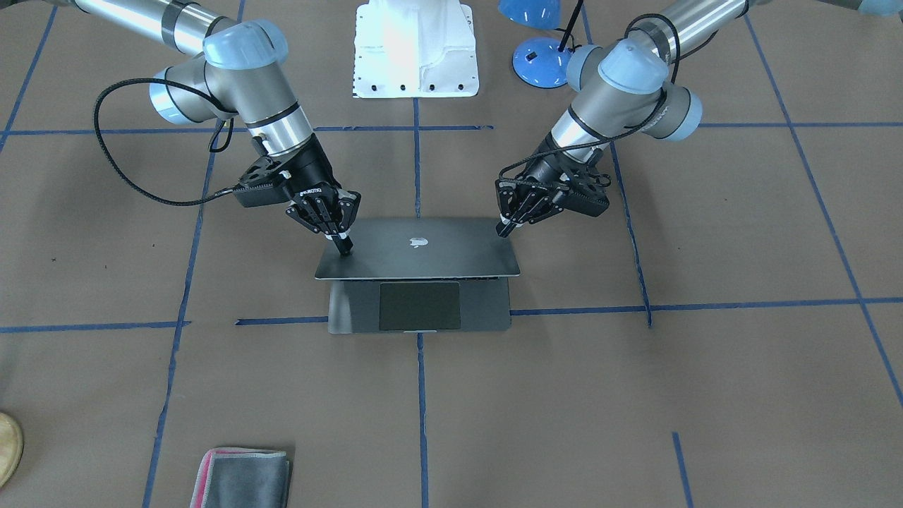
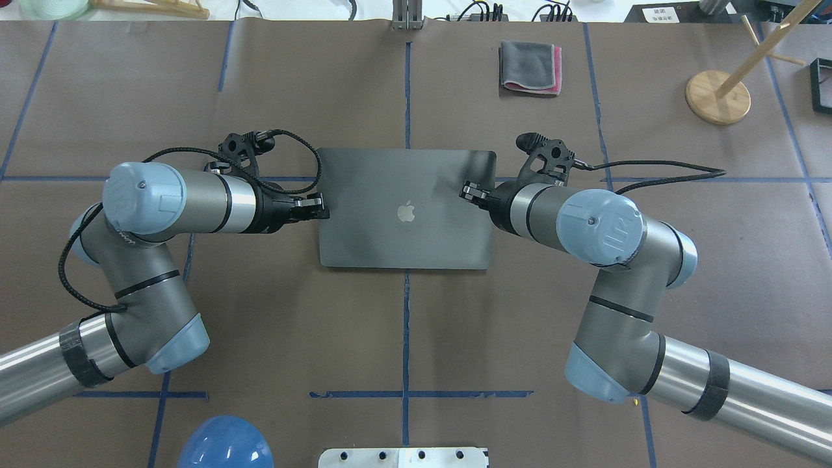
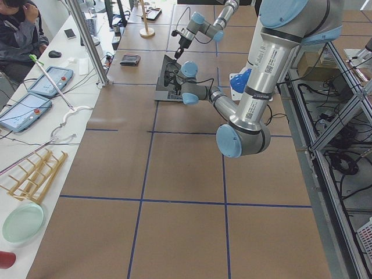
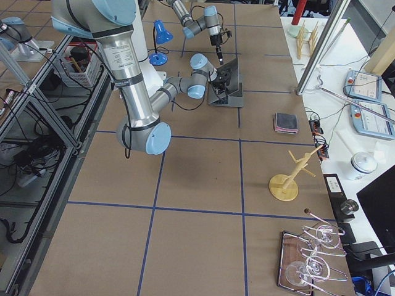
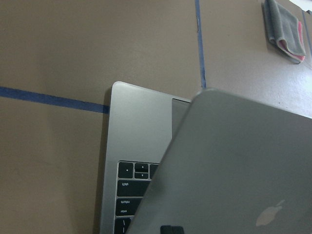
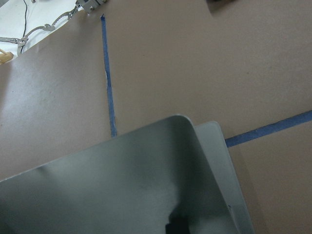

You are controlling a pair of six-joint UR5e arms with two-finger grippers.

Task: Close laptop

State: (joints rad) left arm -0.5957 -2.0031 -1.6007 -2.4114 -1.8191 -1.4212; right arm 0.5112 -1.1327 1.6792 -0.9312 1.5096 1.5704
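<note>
We are looking first at the left gripper (image 1: 504, 229): its fingers are pinched together with nothing between them, and the tip is resting on the lid (image 1: 423, 255) near the corner on the robot's left. The right gripper (image 1: 344, 245) is doing the same on the opposite side, its fingers clenched together and empty, with its tip pressing on the lid a little in from the edge. On its body we are reading "ROBOTIQ" in small white letters.

Both tips are touching the laptop (image 2: 403, 240), which is lying between the two arms in the middle of the table (image 1: 635, 395), straddling a blue tape line (image 1: 421, 395). Its long axis is running across the table from one arm to the other. The hinge is facing the robot and the open front edge is facing the operators' side. The lid is leaning well forward over the keyboard, leaving the trackpad (image 1: 420, 305) and the palm rest showing.

On the lid we are seeing a pale apple logo (image 1: 418, 242). In the left wrist view a few black keys (image 5: 130, 187) are peeking out, two of them reading "shift" and "return".

A folded grey-and-pink cloth (image 1: 240, 478) is lying well apart, near the operators' edge.
</note>
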